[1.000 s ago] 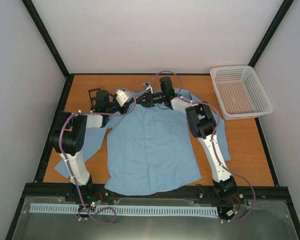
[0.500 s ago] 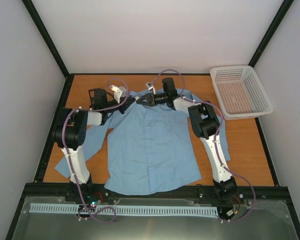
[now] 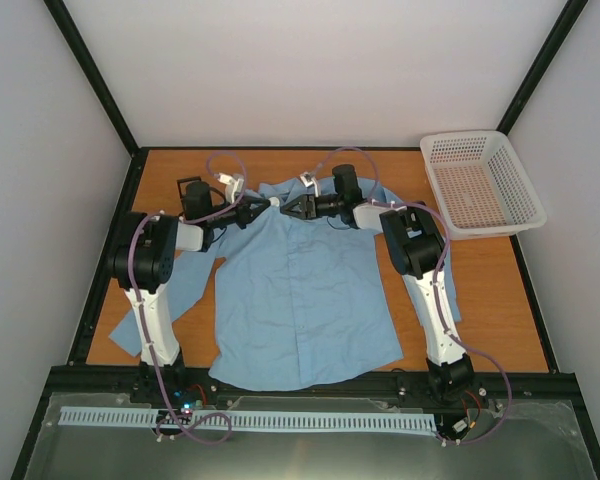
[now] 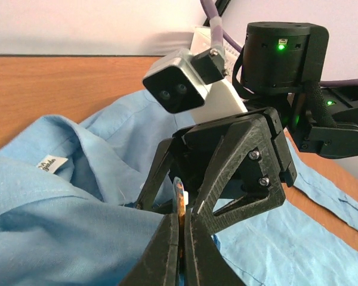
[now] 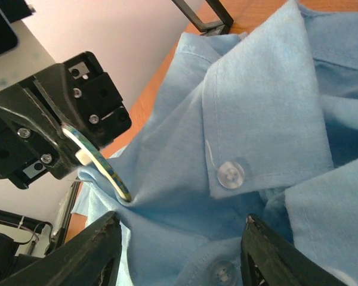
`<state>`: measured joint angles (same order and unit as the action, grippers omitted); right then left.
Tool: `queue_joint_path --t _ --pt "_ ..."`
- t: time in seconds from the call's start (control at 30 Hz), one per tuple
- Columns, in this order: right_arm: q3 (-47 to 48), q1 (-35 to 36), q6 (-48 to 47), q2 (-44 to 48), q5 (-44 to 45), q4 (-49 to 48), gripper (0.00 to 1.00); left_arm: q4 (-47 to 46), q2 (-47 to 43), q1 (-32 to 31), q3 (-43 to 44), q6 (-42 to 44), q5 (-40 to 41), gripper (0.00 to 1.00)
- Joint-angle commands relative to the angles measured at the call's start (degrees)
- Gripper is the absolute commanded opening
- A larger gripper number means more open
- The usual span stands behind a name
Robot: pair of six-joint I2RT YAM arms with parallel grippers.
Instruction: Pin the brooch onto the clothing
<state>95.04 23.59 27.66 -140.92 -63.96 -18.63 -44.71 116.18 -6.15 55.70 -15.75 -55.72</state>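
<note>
The light blue long-sleeved button-up shirt [image 3: 300, 290] lies spread front-up, the right gripper [image 5: 180, 223] hovers over its collar with fingers held apart, and the left gripper [image 4: 180, 220] is clamped on the tiny round greenish-grey disc brooch [image 5: 101, 165], whose edge touches the fabric just beside the collar.

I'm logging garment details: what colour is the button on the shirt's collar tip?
The button is translucent white, clearest in the right wrist view.
</note>
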Motion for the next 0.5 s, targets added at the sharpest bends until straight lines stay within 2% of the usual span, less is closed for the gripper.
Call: queue_joint_path --t 0.0,0.1,0.3,0.47 --pt "0.0 0.5 -1.2 2.4 -1.2 -4.8 0.54 -3.0 1.6 0.5 1.6 -4.0 -3.5 0.01" --pt "1.0 0.9 -0.8 1.6 -2.0 -5.8 0.54 -3.5 1.7 0.6 1.4 -4.2 -4.3 0.01" --pt "1.0 1.4 4.3 0.4 -4.2 -12.2 0.45 -3.9 1.9 1.3 1.7 -5.0 -5.7 0.01" --pt "1.8 1.5 5.4 -0.7 -6.2 -13.7 0.40 -4.0 2.4 1.6 2.0 -5.3 -7.6 0.01"
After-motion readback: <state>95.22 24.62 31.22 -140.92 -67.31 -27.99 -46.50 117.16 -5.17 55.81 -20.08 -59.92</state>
